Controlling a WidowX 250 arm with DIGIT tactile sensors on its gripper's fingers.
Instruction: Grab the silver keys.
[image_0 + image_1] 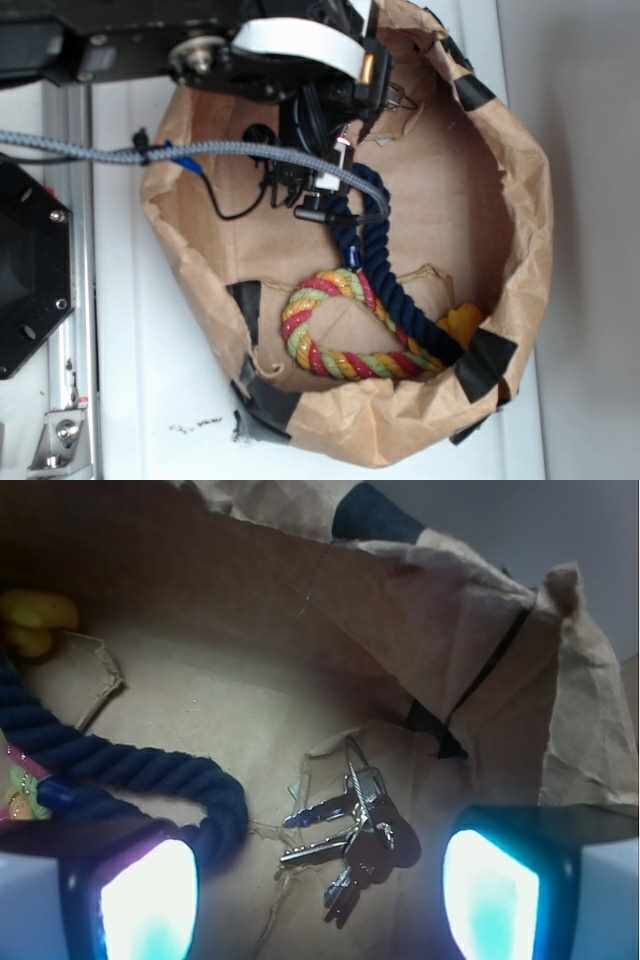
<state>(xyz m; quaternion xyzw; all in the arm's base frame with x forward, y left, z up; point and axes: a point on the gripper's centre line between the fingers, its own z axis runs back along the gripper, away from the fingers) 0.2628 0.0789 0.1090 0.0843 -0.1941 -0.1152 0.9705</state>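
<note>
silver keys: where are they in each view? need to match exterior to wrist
Exterior: partly visible, just right of the gripper; the arm covers the upper part of the paper bag, where they lie.
Wrist: silver keys lie lower centre on the bag floor, between the two lit fingers, apart from both.
Shared landmark: the navy blue rope, whose end curls just left of the keys in the wrist view.

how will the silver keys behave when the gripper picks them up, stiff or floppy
Probably floppy as a bunch: the silver keys are separate pieces fanned out on a thin ring, so those not pinched would likely swing and dangle. They lie flat on the paper bag floor, so the smooth metal may slip. The open gripper straddles them; they look unlikely to roll.
</note>
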